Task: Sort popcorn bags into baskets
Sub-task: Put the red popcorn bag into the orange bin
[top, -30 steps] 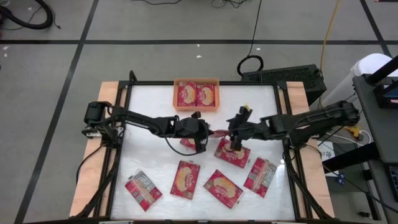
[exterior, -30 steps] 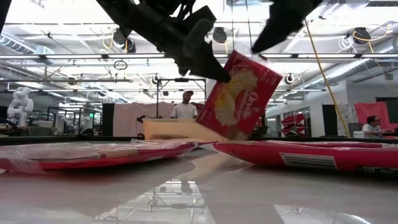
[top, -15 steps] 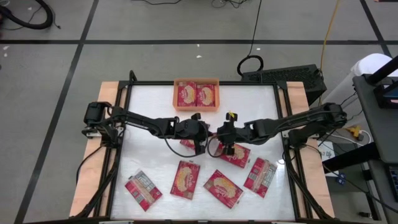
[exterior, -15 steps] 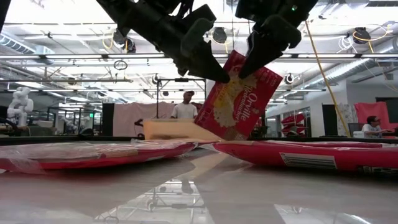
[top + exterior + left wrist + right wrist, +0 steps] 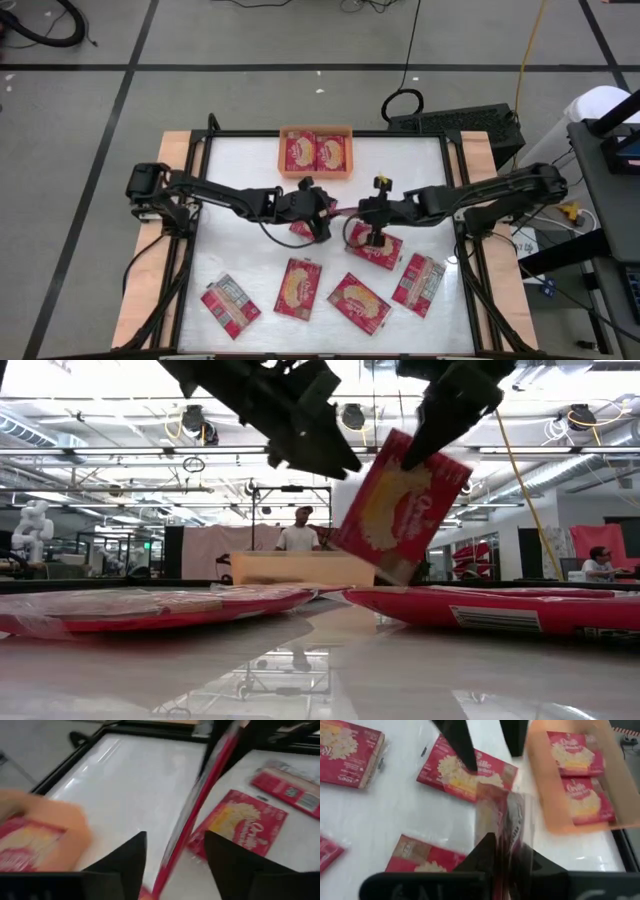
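A red popcorn bag (image 5: 400, 505) hangs tilted in the air over the middle of the table; it shows edge-on in the left wrist view (image 5: 200, 805). My right gripper (image 5: 430, 445) is shut on it from the right (image 5: 362, 210). My left gripper (image 5: 325, 208) is open just left of it, one finger on each side of the bag's edge (image 5: 175, 860). The orange basket (image 5: 316, 131) stands at the far edge with two bags lying flat inside (image 5: 300, 153) (image 5: 332, 153). Several more bags lie flat on the table. My right gripper pinches the bag's upper edge (image 5: 425, 455) between its two fingers, on the wrap right beside them (image 5: 502, 835). The fingers come slanting down from the table's right. The bag hangs tilted below them, clear of the table.
Loose bags lie toward the near edge (image 5: 230, 305) (image 5: 298, 288) (image 5: 358, 302) (image 5: 418, 283), one under the right gripper (image 5: 378, 250) and one under the left arm (image 5: 302, 230). People show in the room beyond the table (image 5: 296, 535).
My right gripper has come in from the table's right onto the bag's upper edge. It has then drawn back a little toward the right with it. The bag has shifted right and slightly up, away from my left gripper, and stays tilted.
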Motion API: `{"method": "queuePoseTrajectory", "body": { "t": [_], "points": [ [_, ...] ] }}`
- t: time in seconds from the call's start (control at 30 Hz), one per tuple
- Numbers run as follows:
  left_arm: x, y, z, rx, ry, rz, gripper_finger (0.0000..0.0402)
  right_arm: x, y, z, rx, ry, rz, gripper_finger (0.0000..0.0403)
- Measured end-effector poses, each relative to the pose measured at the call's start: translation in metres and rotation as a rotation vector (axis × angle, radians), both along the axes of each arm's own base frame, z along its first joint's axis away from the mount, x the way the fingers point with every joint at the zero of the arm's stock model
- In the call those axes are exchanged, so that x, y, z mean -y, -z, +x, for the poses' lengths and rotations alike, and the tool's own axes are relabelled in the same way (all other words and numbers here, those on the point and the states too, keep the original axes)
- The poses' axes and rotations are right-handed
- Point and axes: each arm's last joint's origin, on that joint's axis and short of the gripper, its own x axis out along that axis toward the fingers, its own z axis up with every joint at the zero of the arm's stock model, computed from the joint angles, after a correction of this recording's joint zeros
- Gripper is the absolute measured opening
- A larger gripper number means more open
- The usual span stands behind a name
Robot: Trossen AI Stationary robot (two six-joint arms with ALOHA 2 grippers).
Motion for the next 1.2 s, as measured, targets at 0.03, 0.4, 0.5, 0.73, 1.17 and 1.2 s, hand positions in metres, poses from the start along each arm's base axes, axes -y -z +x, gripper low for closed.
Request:
{"method": "queuePoseTrajectory", "body": {
  "t": [0.03,0.4,0.5,0.73,1.17,1.2],
  "points": [
    [-0.001,-0.003,-0.003,-0.007,-0.012,-0.002,0.0214,0.001,-0.004,-0.003,0.015,0.007,0.000,0.0010],
    [0.020,0.016,-0.029,-0.001,-0.144,0.016,0.0225,0.003,-0.015,-0.021,0.337,0.160,-0.117,0.0011],
    [0.028,0.023,-0.034,0.053,-0.170,0.004,0.0225,0.003,-0.011,-0.017,0.456,0.163,-0.134,0.0009],
    [0.038,0.026,-0.040,0.431,-0.129,-0.102,0.0225,0.003,-0.012,-0.016,0.790,0.137,-0.196,0.0009],
    [0.021,0.003,-0.049,0.817,0.153,-0.087,0.0225,-0.002,-0.026,-0.020,1.315,-0.135,-0.060,0.0009],
    [0.019,0.000,-0.049,0.841,0.175,-0.077,0.0225,-0.003,-0.027,-0.019,1.341,-0.147,-0.054,0.0009]
  ]
}}
